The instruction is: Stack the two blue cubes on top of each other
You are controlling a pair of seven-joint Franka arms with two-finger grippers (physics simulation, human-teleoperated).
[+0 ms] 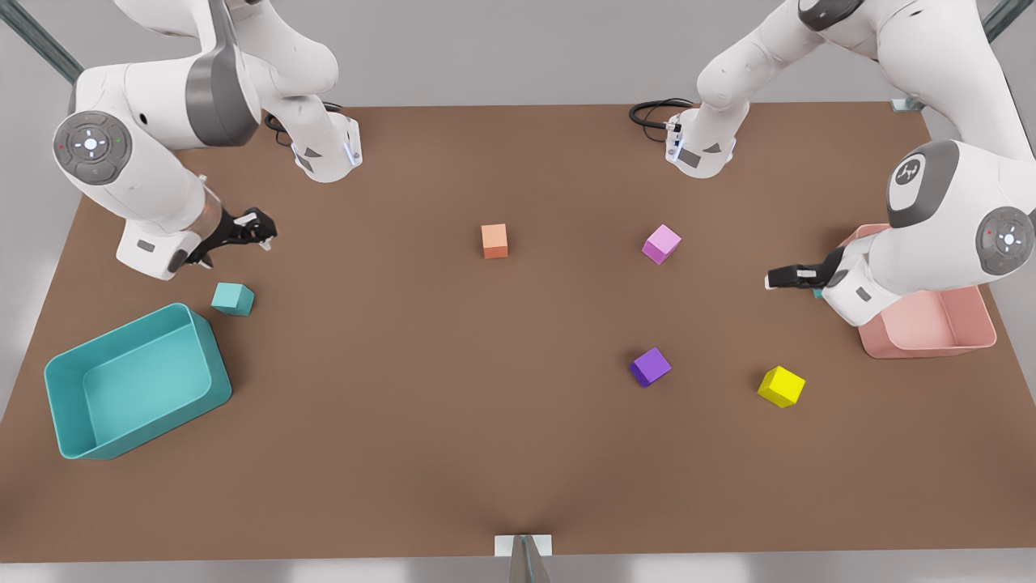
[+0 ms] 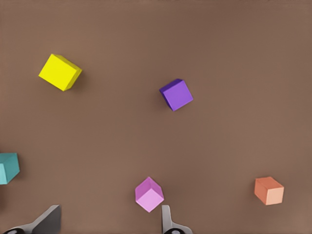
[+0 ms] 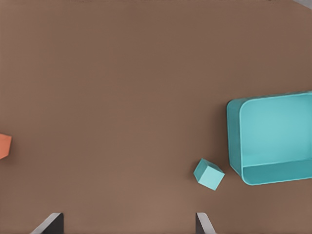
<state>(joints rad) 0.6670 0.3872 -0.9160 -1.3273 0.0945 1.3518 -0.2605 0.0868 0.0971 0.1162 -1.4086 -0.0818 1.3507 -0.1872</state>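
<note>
Two teal cubes lay far apart on the brown table [image 1: 453,453]. First teal cube [image 1: 233,299] sat just beside the teal bin [image 1: 73,405], at the front view's left, under the right gripper [image 1: 261,231]. That gripper hovered above the table, fingers [image 3: 51,223] spread, nothing between them. Second teal cube [image 2: 8,167] sat near the pink bin [image 1: 971,336], at the front view's right, mostly hidden behind the left gripper [image 1: 779,278]; its fingers [image 2: 168,222] were likewise spread and empty. Between the arms: orange cube [image 1: 494,241], pink cube [image 1: 661,244], purple cube [image 1: 650,367], yellow cube [image 1: 781,386], all apart from each other.
</note>
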